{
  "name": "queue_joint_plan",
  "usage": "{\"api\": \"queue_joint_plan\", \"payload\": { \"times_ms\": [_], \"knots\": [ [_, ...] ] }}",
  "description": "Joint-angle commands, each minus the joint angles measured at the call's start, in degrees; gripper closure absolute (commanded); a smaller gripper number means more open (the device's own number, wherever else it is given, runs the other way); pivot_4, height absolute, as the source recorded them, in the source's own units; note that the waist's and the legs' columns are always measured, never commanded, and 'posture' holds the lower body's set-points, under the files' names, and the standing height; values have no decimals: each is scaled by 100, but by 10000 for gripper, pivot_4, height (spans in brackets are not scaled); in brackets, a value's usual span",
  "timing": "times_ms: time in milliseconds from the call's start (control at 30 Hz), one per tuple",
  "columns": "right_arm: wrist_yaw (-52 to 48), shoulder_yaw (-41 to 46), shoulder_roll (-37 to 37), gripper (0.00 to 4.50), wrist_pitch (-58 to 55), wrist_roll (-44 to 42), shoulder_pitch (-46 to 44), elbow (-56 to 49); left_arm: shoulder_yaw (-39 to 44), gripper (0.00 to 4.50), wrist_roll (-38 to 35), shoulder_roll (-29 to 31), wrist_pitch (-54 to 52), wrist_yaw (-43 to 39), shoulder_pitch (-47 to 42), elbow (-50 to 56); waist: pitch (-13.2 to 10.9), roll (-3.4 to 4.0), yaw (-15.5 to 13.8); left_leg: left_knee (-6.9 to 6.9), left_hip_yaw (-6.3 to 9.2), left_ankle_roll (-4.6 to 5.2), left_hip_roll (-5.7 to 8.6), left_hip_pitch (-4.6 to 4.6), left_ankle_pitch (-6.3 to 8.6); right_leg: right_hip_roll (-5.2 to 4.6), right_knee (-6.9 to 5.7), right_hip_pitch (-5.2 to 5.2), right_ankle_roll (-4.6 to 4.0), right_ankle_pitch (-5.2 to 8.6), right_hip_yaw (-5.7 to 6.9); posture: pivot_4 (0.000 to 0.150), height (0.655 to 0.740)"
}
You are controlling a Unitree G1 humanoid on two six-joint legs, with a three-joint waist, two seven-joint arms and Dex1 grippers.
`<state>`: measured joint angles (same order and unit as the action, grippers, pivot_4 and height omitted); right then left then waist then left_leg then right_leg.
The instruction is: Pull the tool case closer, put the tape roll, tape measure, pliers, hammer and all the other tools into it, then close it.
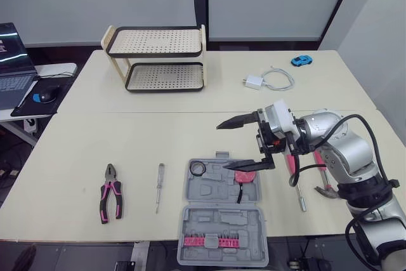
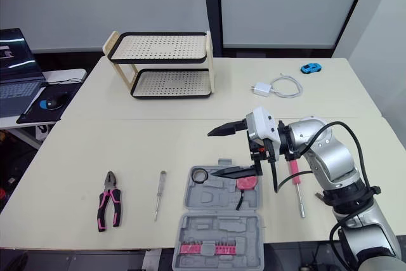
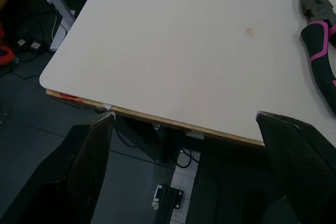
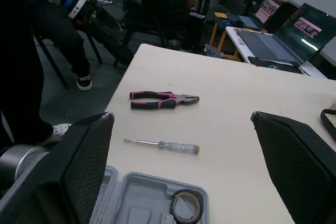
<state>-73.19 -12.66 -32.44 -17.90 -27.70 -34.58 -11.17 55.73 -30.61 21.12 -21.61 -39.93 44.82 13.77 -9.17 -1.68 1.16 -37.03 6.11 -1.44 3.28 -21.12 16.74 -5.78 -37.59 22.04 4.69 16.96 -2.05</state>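
Note:
The grey tool case [image 1: 219,220] lies open at the table's front edge. Inside it are a black tape roll [image 1: 198,168] and a red tape measure [image 1: 246,176]. My right gripper [image 1: 222,147] hovers open well above the tool case, with nothing between its fingers. Pink-handled pliers [image 1: 110,193] and a slim screwdriver [image 1: 160,186] lie left of the case. To its right, a pink-handled tool [image 1: 294,168] and a hammer head [image 1: 327,190] are partly hidden by my right arm. My left gripper [image 3: 185,116] is open beyond the table's front left edge, the pliers [image 3: 320,40] ahead of it.
A two-tier perforated rack [image 1: 158,55] stands at the back. A white charger with cable [image 1: 269,79] and a blue toy car [image 1: 301,60] lie at the back right. A laptop [image 1: 13,61] sits on a side desk to the left. People sit beyond the table's left side [image 4: 31,51].

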Motion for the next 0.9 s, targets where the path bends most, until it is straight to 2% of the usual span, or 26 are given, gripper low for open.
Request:
{"api": "queue_joint_plan", "payload": {
  "times_ms": [33, 233, 533, 733, 900],
  "knots": [
    [1, 112, 19, 211, 115, -9, -46, -120, -67, 0, -297, 77, -17, -61, 42, 484, 0, 0, 0, 0, -1, 0, 0, 0, 0, 0, 0, 0, 0, 0, -1, 1500, 7400],
    [313, 110, 5, 211, 300, 255, 187, -266, -640, 0, -182, 233, -211, 347, -315, 917, -1, 1, 10, 0, -2, 0, 0, 1, 0, 18, -1, 1, 0, 0, -4, 1500, 7400],
    [443, 178, -109, 211, -333, -14, 190, -599, -1863, 0, 139, -228, -910, 1775, -1087, 1654, -1, 3, 33, -1, -4, 0, 2, 1, 0, 27, -3, 3, 0, -1, -13, 1500, 7400],
    [496, 204, -139, 211, -354, 15, 223, -590, -2690, 0, 549, -401, -1325, 2531, -1625, 1805, -1, 3, 26, -2, -2, -2, 0, 1, -1, 38, -7, 2, 0, -1, -15, 1500, 7400],
    [592, 248, -89, 211, -455, -9, 143, -512, -3002, 0, 859, -486, -1546, 3051, -1999, 1696, -2, 3, 28, -1, -4, -3, -1, 0, -1, 41, -8, -1, 0, -1, -20, 1500, 7400]
  ]
}}
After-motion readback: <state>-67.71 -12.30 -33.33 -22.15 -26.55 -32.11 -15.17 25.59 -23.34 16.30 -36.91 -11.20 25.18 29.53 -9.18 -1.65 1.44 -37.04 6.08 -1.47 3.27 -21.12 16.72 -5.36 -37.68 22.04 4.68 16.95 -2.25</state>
